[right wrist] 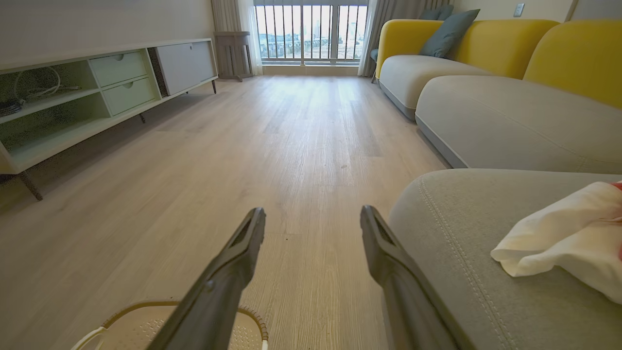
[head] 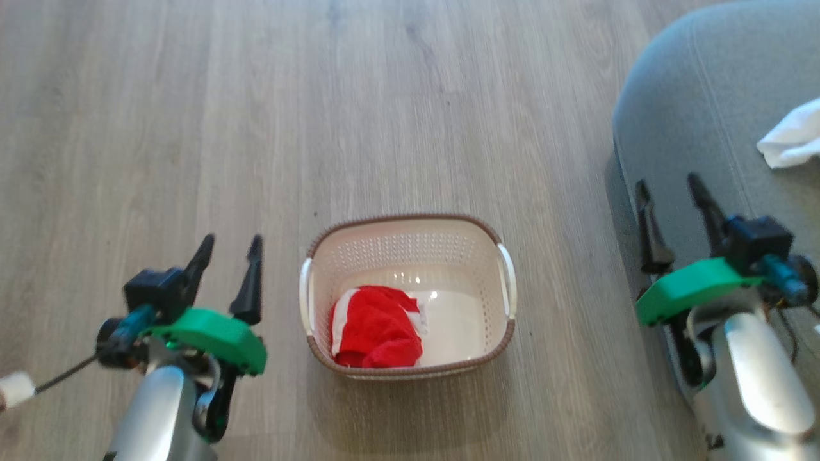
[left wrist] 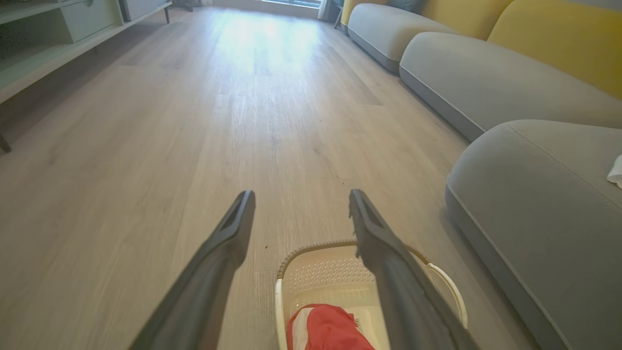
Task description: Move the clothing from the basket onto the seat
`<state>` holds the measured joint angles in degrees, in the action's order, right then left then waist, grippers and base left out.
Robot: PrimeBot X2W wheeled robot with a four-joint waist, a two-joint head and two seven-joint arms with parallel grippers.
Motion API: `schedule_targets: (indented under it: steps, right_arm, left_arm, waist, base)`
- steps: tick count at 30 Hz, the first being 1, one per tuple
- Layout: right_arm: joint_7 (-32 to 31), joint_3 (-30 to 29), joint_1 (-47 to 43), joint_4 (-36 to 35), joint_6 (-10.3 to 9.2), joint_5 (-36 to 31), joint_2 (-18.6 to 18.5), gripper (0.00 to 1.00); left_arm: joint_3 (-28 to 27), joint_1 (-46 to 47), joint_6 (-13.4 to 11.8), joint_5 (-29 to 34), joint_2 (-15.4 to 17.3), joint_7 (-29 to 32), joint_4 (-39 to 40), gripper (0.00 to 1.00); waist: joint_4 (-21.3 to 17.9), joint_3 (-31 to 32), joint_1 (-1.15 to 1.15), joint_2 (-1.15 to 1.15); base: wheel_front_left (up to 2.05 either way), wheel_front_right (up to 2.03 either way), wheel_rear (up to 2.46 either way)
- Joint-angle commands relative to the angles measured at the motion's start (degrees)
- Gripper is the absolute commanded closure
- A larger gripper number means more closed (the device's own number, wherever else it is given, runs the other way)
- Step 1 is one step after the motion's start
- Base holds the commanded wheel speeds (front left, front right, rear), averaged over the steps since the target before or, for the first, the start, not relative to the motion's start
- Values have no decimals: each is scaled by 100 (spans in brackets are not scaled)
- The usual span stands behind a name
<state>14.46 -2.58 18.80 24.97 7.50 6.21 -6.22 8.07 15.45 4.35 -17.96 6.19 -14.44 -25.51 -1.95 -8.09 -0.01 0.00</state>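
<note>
Down on the floor, between the 2 arms: cream basket with red clothing bunched in its near-left corner. Off to the right, 1 white cloth lying on the grey seat. Left fingers spread wide, empty, beside the basket; right fingers likewise spread, empty, over the seat's edge.

The left gripper has its fingers spread wide with nothing between them, above the wood floor. At six o'clock is the basket, partly behind one finger, with a red garment inside. The grey seat is at four o'clock, with a white cloth on it at three o'clock
</note>
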Motion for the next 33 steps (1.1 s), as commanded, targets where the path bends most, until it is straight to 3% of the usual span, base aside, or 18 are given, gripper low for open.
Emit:
schedule_targets:
  steps: [1, 13, 33]
  right_arm:
    - [53, 193, -2, -231, -1, 45, 39, 0]
    - [53, 629, -306, -609, -1, 246, 107, 0]
    - [53, 685, -417, -403, -1, 267, 129, 0]
  left_arm:
    - [-329, 20, 10, 104, 47, -55, 257, 0]
    - [-1321, -678, 88, 777, -196, -55, 1112, 0]
    - [-1379, -910, 208, 1114, -320, -56, 1200, 0]
  waist:
    - [122, 185, 1, 0]
    - [219, 566, 1, 0]
    - [180, 715, 1, 0]
  base:
    - [0, 0, 0]
    - [0, 0, 0]
    - [0, 0, 0]
